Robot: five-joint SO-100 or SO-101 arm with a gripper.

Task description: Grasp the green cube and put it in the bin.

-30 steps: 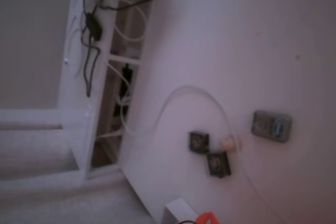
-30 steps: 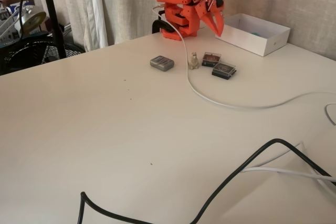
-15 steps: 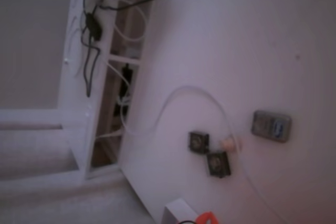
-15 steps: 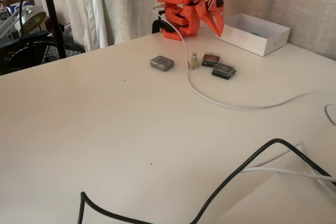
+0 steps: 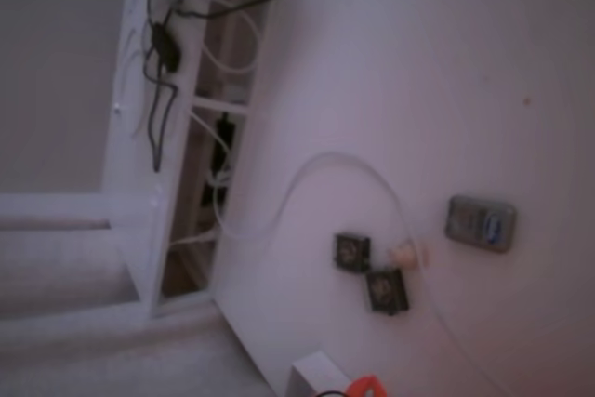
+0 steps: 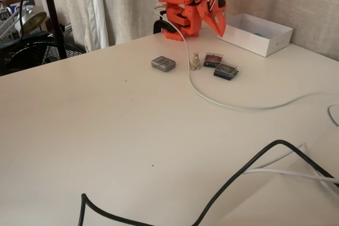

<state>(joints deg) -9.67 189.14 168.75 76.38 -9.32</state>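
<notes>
The orange arm [image 6: 183, 9] is seen folded compactly on itself at the far edge of the table. The gripper [image 6: 218, 26] is held off the surface, pointed downward and to the right, its jaws closed together with nothing between them.

One blurred, tilted view from above, one low across the table [image 6: 106, 130]; shared dark squares [image 6: 225, 71].
</notes>
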